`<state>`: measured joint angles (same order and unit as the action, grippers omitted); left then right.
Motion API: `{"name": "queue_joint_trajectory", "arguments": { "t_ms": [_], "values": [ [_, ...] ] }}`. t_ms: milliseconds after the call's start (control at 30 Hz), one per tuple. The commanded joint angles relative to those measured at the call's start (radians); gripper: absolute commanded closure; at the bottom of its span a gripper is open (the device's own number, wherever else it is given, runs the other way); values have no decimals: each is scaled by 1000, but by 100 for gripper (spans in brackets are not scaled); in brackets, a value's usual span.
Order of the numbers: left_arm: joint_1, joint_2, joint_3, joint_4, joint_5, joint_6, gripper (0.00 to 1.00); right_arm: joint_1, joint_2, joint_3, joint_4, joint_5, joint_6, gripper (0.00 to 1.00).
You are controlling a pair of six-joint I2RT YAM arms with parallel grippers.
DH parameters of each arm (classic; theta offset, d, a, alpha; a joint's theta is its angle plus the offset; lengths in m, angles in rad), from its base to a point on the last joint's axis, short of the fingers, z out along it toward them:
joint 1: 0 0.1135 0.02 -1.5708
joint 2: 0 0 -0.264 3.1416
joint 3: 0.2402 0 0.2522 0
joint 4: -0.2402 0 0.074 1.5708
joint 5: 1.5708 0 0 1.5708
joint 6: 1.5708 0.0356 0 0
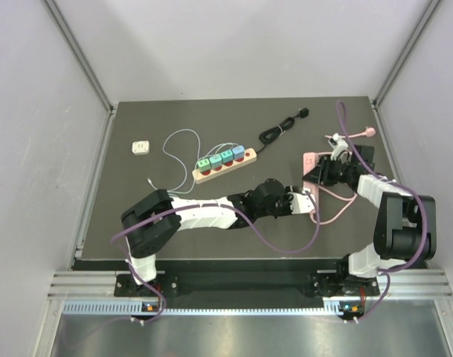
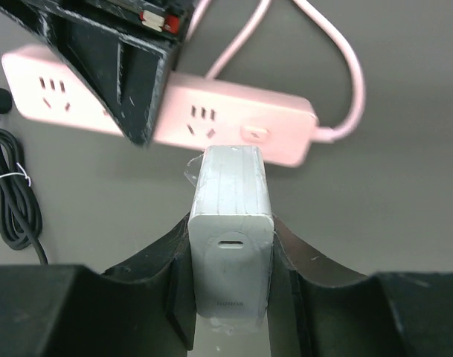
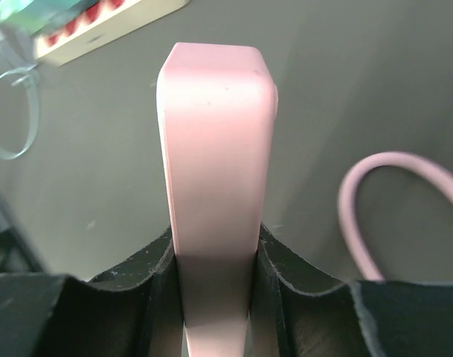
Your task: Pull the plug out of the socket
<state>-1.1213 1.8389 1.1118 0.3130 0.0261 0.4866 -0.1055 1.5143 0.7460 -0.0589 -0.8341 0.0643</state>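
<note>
My left gripper (image 1: 306,201) is shut on a white charger plug (image 2: 230,216); in the left wrist view the fingers clamp its two sides (image 2: 231,256). The plug's far end lies at the near edge of the pink power strip (image 2: 286,123), beside its switch. Its prongs are hidden. The socket (image 2: 204,123) next to it shows empty. My right gripper (image 1: 329,167) is shut on the end of the pink power strip (image 3: 215,149), fingers on both sides (image 3: 215,256). The strip (image 1: 309,158) lies at the table's right.
A beige power strip (image 1: 223,164) with green and blue plugs lies mid-table, with a thin white cable (image 1: 178,145). A white adapter (image 1: 141,147) lies far left. A black cable (image 1: 282,128) lies behind. The pink cord (image 1: 334,212) loops near the right arm.
</note>
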Motion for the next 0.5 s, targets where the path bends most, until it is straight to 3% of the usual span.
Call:
{"name": "queue_joint_trajectory", "arguments": {
  "t_ms": [0, 233, 467],
  "values": [
    [-5, -44, 103, -83, -4, -22, 100, -16, -23, 7, 113, 89, -24, 100],
    [12, -101, 50, -98, -46, -31, 100, -16, 9, 23, 103, 6, -29, 100],
    [194, -259, -78, -29, 58, -268, 100, -14, 109, 58, 65, -115, -49, 98]
  ]
}}
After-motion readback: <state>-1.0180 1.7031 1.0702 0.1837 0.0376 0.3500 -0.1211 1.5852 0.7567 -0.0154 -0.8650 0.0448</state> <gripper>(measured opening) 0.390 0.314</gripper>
